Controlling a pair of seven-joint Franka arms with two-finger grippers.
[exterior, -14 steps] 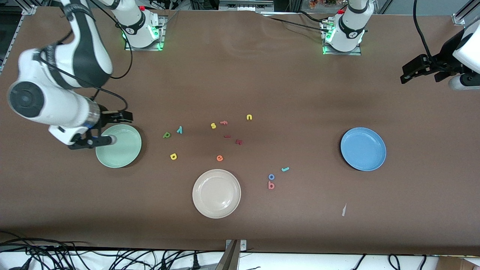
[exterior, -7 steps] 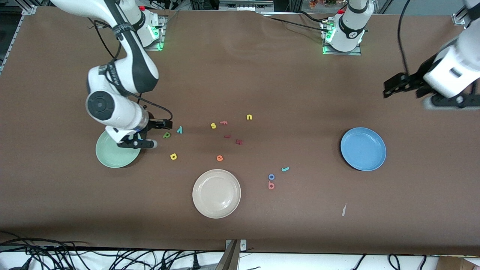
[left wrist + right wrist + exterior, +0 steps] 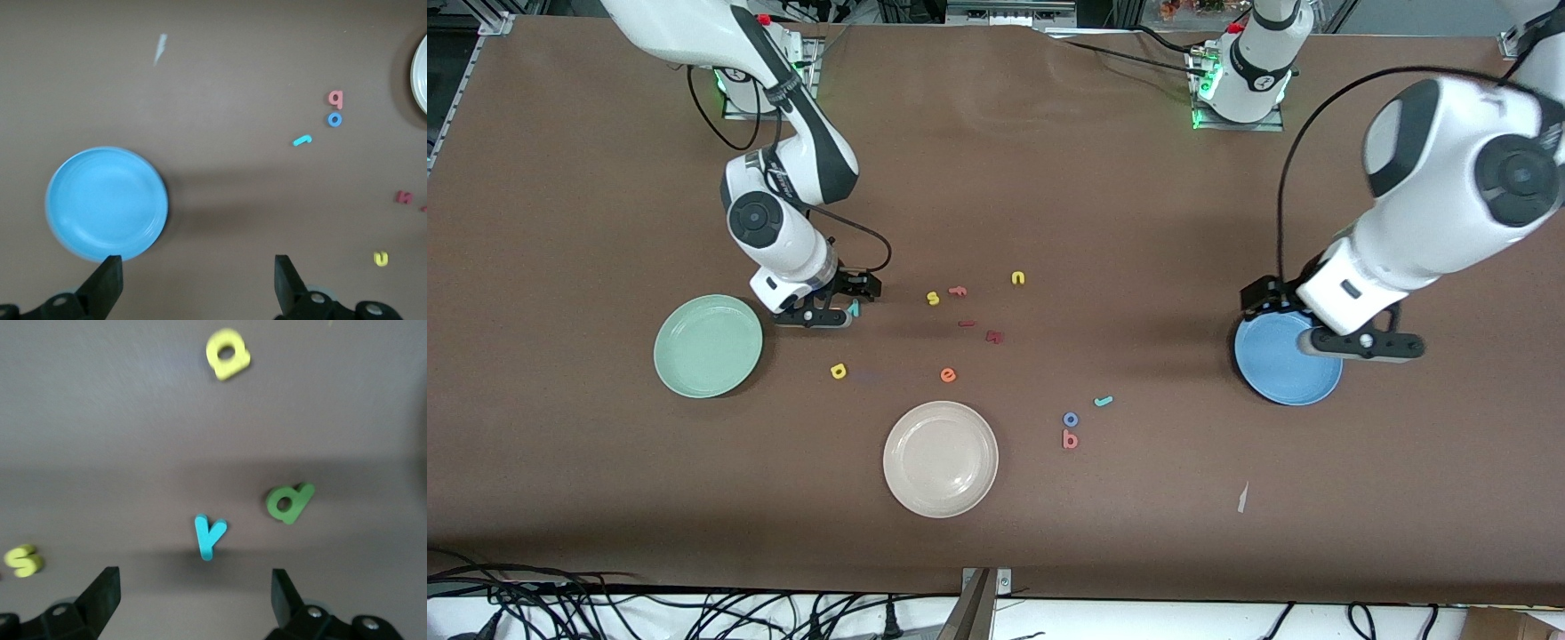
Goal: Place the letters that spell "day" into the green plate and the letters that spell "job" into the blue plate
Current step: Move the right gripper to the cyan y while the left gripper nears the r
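Note:
My right gripper [image 3: 852,300] hangs open low over the teal "y" [image 3: 855,309]. In the right wrist view that gripper [image 3: 193,600] has the "y" [image 3: 209,535] just ahead of its fingers, the dark green "d" [image 3: 289,503] beside it and the yellow "a" [image 3: 227,353] farther off. In the front view the "d" is hidden under the hand; the "a" [image 3: 839,371] lies nearer the camera. The green plate [image 3: 694,356] holds nothing. My left gripper [image 3: 1329,324] is open above the blue plate [image 3: 1276,369]. The "j" [image 3: 1104,401], "o" [image 3: 1071,419] and "b" [image 3: 1070,439] lie on the table.
A cream-white plate [image 3: 940,459] sits near the table's front edge. Loose letters lie mid-table: yellow "s" [image 3: 933,299], orange "f" [image 3: 958,290], yellow "n" [image 3: 1018,278], orange "e" [image 3: 948,375], two dark red ones [image 3: 994,337]. A paper scrap [image 3: 1242,498] lies nearer the camera than the blue plate.
The right arm swung from over the green plate to over the "d" and "y". The left arm came in from the table's end to above the blue plate. Both grippers stayed open.

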